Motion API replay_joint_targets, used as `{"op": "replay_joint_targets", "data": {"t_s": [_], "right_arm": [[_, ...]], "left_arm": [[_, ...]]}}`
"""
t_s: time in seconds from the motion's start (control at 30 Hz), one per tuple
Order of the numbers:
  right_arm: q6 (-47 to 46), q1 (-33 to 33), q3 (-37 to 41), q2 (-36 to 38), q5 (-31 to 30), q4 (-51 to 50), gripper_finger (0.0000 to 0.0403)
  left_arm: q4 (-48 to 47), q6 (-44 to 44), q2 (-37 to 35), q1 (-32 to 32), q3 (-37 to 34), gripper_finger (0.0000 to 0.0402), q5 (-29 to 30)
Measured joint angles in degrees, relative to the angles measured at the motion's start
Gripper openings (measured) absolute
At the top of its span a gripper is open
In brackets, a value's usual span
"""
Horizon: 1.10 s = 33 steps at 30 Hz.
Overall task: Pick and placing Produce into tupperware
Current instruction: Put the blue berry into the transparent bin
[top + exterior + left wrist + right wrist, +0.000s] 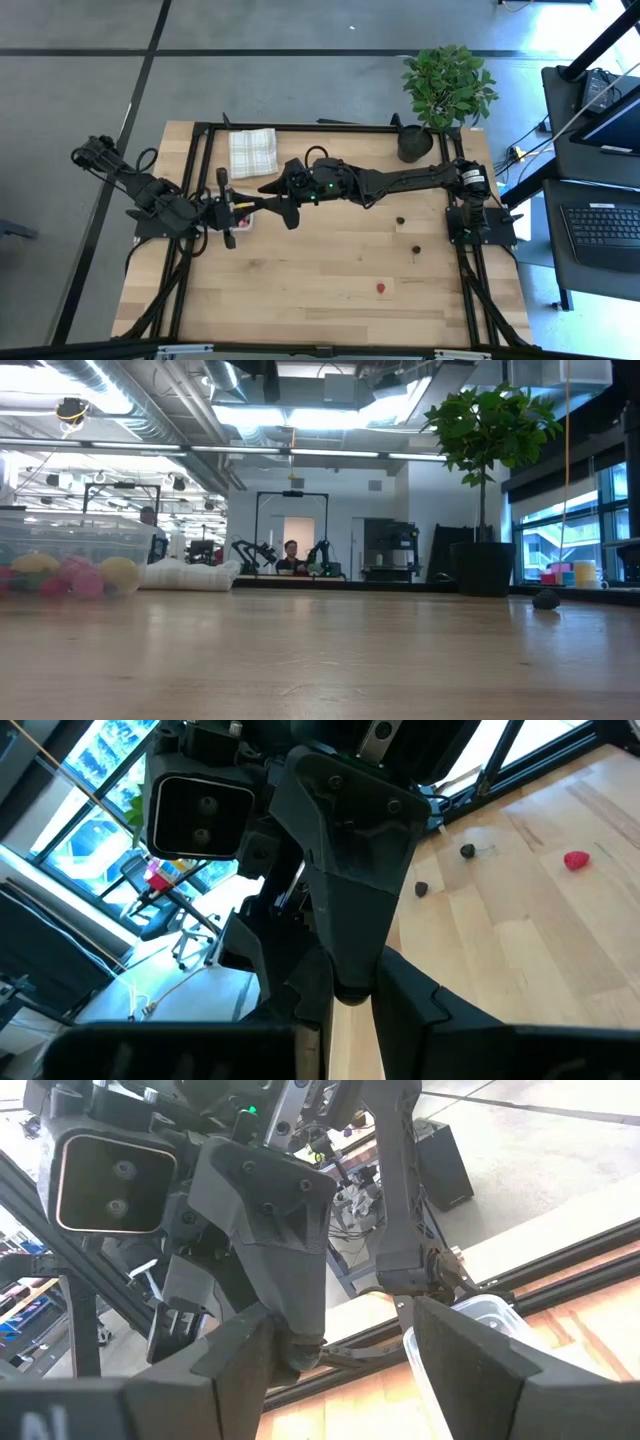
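The clear tupperware stands on the table's left part with yellow and pink produce inside. Both grippers hang high above it, tip to tip. My left gripper comes from the left, nearly shut. My right gripper reaches across from the right and is open, its fingers on either side of the left gripper's tip. Two dark pieces and a red one lie loose on the table. My left gripper has no produce in sight between its two fingertips. The fingers come nearly level from the table's left.
A folded checked cloth lies at the far edge and a potted plant stands at the far right corner. Black frame rails run along the table's edges. Bare wood lies along the near half.
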<state>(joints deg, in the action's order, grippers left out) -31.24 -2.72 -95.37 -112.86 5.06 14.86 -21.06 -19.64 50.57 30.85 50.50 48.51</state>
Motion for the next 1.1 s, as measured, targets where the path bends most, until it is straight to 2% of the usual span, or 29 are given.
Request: {"op": "replay_joint_targets", "data": {"t_s": [0.2,0.4,0.77,1.1], "right_arm": [[0.02,0.00,0.07,-0.09,3.16,3.21,0.0237],[-1.30,-0.63,-0.53,0.44,7.35,9.25,0.0238],[-1.08,-0.79,-0.24,0.15,7.55,9.05,0.0237],[0.35,0.30,-0.20,0.15,10.57,7.39,0.0237]], "left_arm": [[0.56,0.15,0.00,0.02,0.09,0.0049,-0.23],[-1.33,1.53,0.11,-0.24,-0.35,0.0032,0.83],[-2.47,1.75,-0.02,1.18,-0.28,0.0028,2.25],[-10.67,14.12,-2.73,4.54,-0.17,0.0033,6.11]]}}
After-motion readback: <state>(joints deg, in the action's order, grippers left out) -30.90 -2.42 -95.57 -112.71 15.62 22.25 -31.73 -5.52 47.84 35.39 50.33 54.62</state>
